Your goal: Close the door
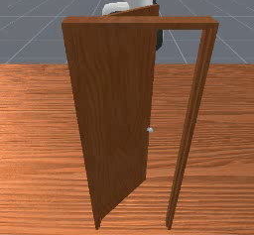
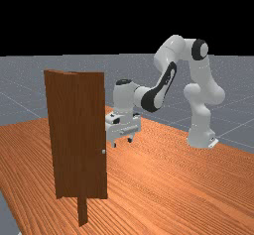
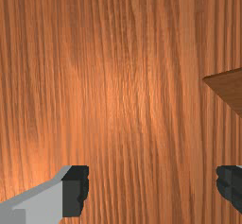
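Far view: gripper (image 2: 122,142) just beside the free edge of the door (image 2: 79,135), on that view's right of it and on the side toward the arm's base (image 2: 200,139). Whether the gripper's housing touches the door cannot be told from this angle. The door stands ajar, upright, swung out of its door frame (image 1: 141,23) toward the arm (image 2: 173,48). The fingers are spread wide, with nothing between them.

Front view: the door is joined to the door frame along that view's left post and recedes toward the arm; a gap separates its free edge from the right post (image 1: 191,125). A small pale knob (image 1: 150,130) projects at the free edge. Part of the arm appears behind the door's upper edge, the lower part being hidden by the panel.

Wrist view: both dark fingertips (image 3: 75,190) appear, well apart, over the grain of the table (image 3: 127,90). A brown wooden corner, part of the door, lies outside the pair of fingers and apart from both, a relation that the front view conceals.

Pose, from the far view: the arm rises from its base, bends at a high elbow and descends to the gripper, which points down with its fingertips above the table.
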Controlling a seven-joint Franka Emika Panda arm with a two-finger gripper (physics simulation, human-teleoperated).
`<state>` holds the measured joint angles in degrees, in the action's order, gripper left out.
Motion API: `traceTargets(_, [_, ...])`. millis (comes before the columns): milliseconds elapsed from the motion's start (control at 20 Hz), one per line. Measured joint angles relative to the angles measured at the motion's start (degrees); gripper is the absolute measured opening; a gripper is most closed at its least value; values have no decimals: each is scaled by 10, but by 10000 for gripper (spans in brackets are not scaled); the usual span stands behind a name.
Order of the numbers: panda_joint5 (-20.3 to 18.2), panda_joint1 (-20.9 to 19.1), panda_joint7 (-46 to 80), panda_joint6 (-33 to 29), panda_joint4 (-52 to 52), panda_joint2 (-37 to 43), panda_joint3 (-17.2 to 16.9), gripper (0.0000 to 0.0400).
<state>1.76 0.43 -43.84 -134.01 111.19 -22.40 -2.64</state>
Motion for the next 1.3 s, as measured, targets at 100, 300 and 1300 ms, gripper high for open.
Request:
traceTargets(100, [-11,-42,-76,6,-25,-16,-10,148])
traceTargets(300, [-22,-93,-133,17,-58,-38,-26,177])
traceTargets(1300, [-16,-96,-184,5,-139,-123,-5,400])
